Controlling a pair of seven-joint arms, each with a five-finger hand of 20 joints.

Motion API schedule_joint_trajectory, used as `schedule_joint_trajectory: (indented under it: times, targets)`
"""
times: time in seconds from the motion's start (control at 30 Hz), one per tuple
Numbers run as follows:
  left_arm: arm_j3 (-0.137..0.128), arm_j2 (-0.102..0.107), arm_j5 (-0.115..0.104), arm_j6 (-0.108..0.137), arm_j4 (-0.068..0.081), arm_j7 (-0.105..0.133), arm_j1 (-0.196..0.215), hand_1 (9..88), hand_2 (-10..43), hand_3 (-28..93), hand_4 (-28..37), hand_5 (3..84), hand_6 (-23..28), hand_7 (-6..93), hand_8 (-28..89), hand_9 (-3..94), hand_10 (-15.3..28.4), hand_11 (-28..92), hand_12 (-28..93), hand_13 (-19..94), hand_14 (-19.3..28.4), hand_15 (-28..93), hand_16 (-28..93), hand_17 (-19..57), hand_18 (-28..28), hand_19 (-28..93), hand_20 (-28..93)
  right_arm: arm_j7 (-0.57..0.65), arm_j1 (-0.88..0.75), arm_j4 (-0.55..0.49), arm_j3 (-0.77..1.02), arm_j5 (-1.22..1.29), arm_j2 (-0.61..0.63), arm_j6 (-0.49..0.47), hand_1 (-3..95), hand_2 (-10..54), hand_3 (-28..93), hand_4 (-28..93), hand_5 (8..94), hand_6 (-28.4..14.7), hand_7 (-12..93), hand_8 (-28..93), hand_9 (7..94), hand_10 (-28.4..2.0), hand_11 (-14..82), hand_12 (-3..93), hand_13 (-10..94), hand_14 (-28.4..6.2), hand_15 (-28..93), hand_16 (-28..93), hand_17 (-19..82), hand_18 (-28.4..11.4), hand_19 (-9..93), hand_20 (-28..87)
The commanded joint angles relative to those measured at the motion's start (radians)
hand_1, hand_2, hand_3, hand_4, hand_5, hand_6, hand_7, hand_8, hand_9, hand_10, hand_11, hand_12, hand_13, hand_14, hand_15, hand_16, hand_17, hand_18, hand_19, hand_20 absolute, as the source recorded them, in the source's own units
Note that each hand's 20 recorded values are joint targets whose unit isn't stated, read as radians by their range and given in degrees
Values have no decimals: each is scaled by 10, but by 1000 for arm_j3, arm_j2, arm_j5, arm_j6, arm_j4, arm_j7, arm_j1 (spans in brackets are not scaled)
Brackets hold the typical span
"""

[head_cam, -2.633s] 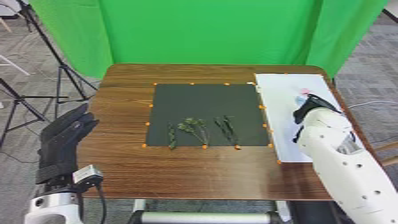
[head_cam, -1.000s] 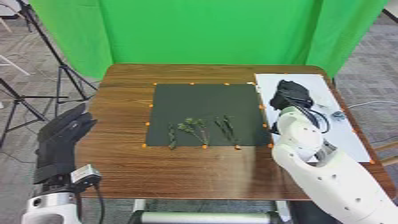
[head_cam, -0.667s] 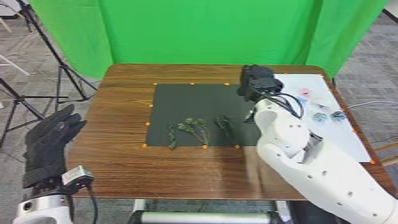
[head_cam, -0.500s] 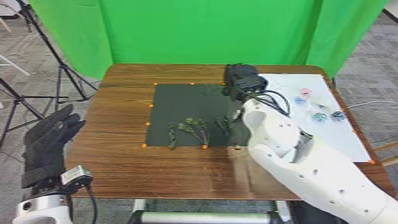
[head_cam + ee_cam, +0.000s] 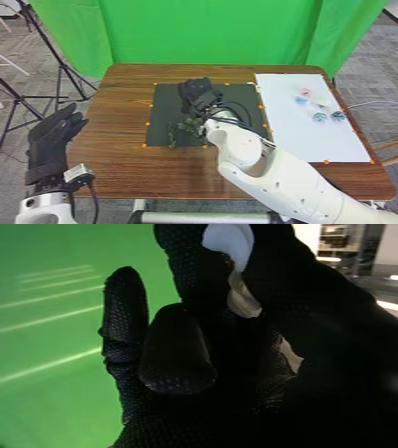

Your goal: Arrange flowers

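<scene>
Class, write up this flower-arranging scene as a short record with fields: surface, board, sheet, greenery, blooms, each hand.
Surface: brown wooden table
Board: dark mat, orange markers at its edges
Sheet: white sheet, right of the mat
Greenery: green sprigs on the mat's near part
Blooms: small pieces on the white sheet, including a pink one and a light blue one
Right hand: right hand above the mat, pinching a pale petal-like piece
Left hand: left hand open, at the table's left side
</scene>
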Motion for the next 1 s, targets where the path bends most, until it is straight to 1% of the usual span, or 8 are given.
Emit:
schedule_joint_trajectory:
  times: [0.03,0.13,0.2,0.3,0.6,0.7,0.87,1.0]
  targets:
    - [26,-33,17,-26,18,-27,-40,259,18,810,-199,429,123,163,-106,347,207,417,74,250,277,671,-180,-82,233,574,159,-143,-150,64,67,-135,-144,-13,590,-95,763,-283,766,-21,317,96,866,-74,207,403,804,-61,857,265,311,-221,891,80]
    - [38,-44,32,-46,29,-35,-62,259,17,810,-199,429,124,163,-105,347,207,416,74,251,276,671,-180,-82,234,574,161,-153,-176,87,58,-156,-170,-6,587,-95,765,-283,766,-18,320,91,868,-71,205,401,802,-59,855,265,305,-217,881,78]
    - [54,-40,30,-47,35,-35,-84,259,17,810,-199,429,123,163,-105,347,207,416,74,251,276,671,-180,-82,234,574,162,-175,-194,103,68,-188,-190,-11,585,-95,767,-283,766,-16,323,87,869,-70,203,401,802,-59,852,266,303,-216,878,78]
    - [69,-43,41,-62,44,-44,-117,259,17,810,-198,429,124,163,-105,348,207,416,75,251,276,671,-180,-81,234,573,162,-159,-173,130,36,-191,-185,9,583,-95,766,-283,766,-14,326,83,870,-68,201,400,802,-59,848,266,302,-215,876,78]
    - [108,-47,57,-89,67,-60,-180,260,17,809,-199,429,123,163,-105,348,207,415,75,251,276,672,-180,-81,234,572,164,-150,-186,190,37,-241,-211,-4,577,-95,767,-283,768,-8,332,65,875,-67,197,400,802,-58,843,268,295,-213,870,82]
    - [112,-46,59,-98,69,-63,-193,260,16,809,-198,429,124,162,-104,348,207,416,76,251,276,672,-180,-82,233,572,164,-149,-180,202,41,-254,-218,-5,575,-95,767,-283,769,-7,333,62,876,-66,196,401,799,-58,841,268,292,-211,868,83]
    - [103,-48,66,-98,65,-66,-184,261,16,809,-196,429,123,162,-104,348,206,416,76,251,276,672,-180,-81,233,572,165,-136,-174,211,41,-255,-222,-17,575,-95,766,-283,767,-6,335,61,875,-66,195,403,798,-59,838,268,286,-211,864,85]
    - [99,-45,62,-95,65,-64,-178,261,15,810,-196,429,123,162,-105,348,207,417,75,251,277,673,-180,-81,233,571,166,-148,-185,214,53,-274,-242,-29,570,-95,764,-283,763,-5,337,63,872,-66,195,404,792,-63,835,269,278,-214,861,87]
